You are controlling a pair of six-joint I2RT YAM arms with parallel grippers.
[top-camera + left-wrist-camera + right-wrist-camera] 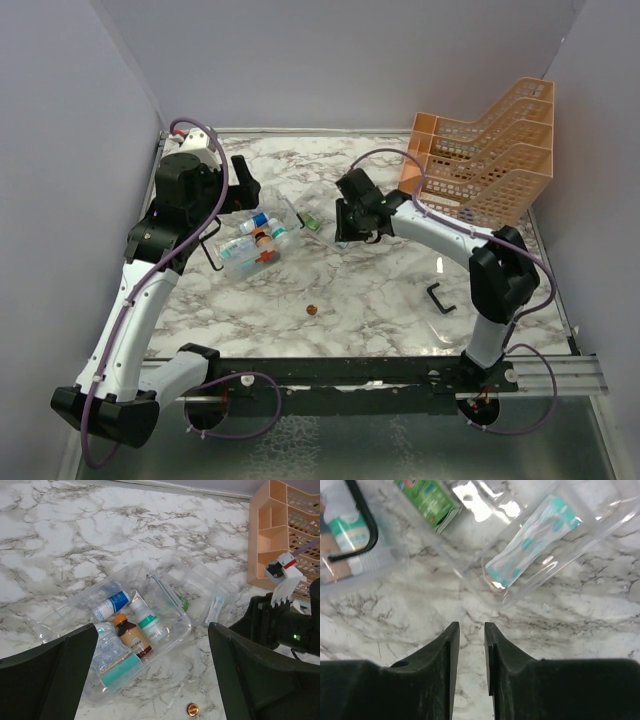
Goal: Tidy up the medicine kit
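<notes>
**Kit open at nine o'clock, both pincers empty**

The medicine kit (56, 619) sits on the marble table (380, 290), at about nine o'clock from the table's middle. Its clear lid (200, 580) lies open at the box's three o'clock. In the box I see a blue-labelled bottle (111, 605), a brown bottle (131, 636), a green-labelled bottle (149, 622) and a flat pack (117, 662). A teal-and-white sachet (530, 542) lies in the lid, and a green packet (427, 500) lies by the hinge.

My left pincer (152, 630) hovers over the box, spread wide and holding nothing. My right pincer (468, 630) hangs low at the kit's three o'clock, just short of the lid. Its fingers are a narrow slit apart with nothing between them.

A small round tin lies at the kit's five o'clock and a loose black handle (438, 298) farther out at four. The orange rack (490, 160) stands at the table's one o'clock.
</notes>
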